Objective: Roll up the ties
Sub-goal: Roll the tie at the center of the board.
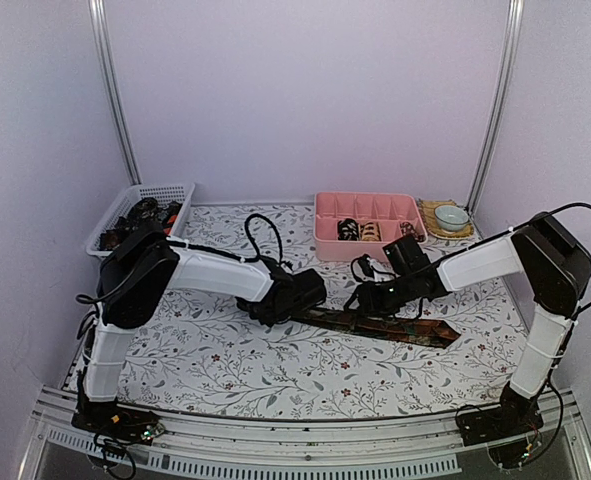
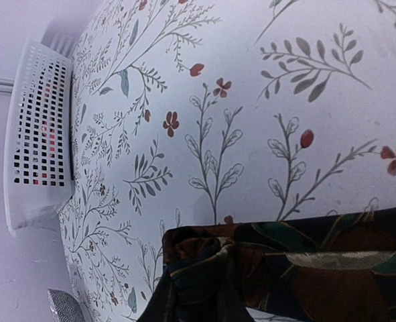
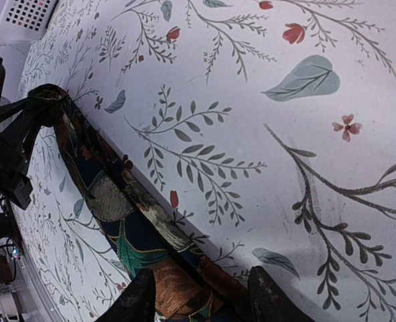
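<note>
white mesh basket at the far left holds loose ties. on the floral surface, the left fingers pinch the narrow end of a dark patterned tie lying flat toward the right. the right fingers stand spread astride it. behind, a pink tray holds coiled ties.

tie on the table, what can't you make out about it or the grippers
Whether the right gripper grips the tie: right wrist view, tie cut off by the bottom edge.
Tie end at the left gripper: top view, hidden under it.
Basket contents: top view, too small and dark.
Tie's length: left wrist view, cut off by the right edge.
</note>
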{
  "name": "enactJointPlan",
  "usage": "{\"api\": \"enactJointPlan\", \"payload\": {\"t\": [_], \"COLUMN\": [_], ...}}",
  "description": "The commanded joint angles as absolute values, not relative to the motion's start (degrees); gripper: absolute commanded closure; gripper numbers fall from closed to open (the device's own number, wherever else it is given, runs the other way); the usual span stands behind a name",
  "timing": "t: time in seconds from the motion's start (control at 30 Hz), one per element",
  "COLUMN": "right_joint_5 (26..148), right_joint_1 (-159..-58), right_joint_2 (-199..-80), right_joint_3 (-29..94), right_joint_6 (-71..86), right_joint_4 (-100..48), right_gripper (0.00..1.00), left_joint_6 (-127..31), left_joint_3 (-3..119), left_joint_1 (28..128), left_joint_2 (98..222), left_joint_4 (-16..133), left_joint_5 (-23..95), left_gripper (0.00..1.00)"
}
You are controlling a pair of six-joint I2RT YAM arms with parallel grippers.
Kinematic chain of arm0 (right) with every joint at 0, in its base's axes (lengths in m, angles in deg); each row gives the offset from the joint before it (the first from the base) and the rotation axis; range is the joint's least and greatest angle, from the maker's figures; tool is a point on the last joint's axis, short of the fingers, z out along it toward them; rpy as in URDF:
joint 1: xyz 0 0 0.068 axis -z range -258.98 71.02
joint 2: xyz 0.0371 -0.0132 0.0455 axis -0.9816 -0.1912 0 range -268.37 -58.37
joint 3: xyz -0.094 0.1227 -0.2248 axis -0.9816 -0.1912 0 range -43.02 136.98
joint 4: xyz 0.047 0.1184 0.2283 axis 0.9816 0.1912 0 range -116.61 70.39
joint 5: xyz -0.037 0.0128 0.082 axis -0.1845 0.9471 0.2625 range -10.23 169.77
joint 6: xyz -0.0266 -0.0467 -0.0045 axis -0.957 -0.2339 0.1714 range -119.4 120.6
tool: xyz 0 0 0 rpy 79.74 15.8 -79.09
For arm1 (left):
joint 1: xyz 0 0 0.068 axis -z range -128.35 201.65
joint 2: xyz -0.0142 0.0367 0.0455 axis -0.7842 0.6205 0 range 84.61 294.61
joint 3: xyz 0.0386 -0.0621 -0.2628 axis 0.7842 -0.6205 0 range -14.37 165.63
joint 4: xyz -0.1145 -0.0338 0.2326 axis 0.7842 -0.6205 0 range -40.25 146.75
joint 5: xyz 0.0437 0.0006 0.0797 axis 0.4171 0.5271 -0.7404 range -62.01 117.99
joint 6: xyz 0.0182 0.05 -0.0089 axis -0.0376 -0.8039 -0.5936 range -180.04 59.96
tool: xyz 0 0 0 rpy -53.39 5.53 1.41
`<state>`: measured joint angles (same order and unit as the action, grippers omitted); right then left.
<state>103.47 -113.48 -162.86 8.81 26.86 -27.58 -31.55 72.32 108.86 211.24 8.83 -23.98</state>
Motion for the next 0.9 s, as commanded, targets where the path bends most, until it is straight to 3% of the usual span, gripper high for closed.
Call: {"api": "enactJointPlan", "payload": {"t": [0.0,0.53,0.63,0.87], "right_joint_5": [103.3,103.3,103.1,102.8], "right_joint_1": [-114.0,-114.0,-114.0,-114.0], "right_joint_2": [-163.1,-164.1,-164.4,-165.0], "right_joint_3": [9.3,11.2,11.4,11.6], "right_joint_6": [27.8,27.8,27.6,27.4], "right_joint_4": [-21.2,-20.3,-20.0,-19.9], "right_gripper": [0.53,0.53,0.53,0.53], "left_joint_6": [-32.4,-36.3,-36.8,-39.3], "left_joint_3": [74.0,73.0,72.3,69.5], "left_joint_1": [110.2,110.8,110.7,110.7], "left_joint_2": [213.4,213.6,212.9,210.0], "left_joint_4": [8.5,10.5,11.0,13.6], "left_joint_5": [-22.8,-18.1,-17.9,-16.4], "left_gripper": [0.87,0.79,0.65,0.61]}}
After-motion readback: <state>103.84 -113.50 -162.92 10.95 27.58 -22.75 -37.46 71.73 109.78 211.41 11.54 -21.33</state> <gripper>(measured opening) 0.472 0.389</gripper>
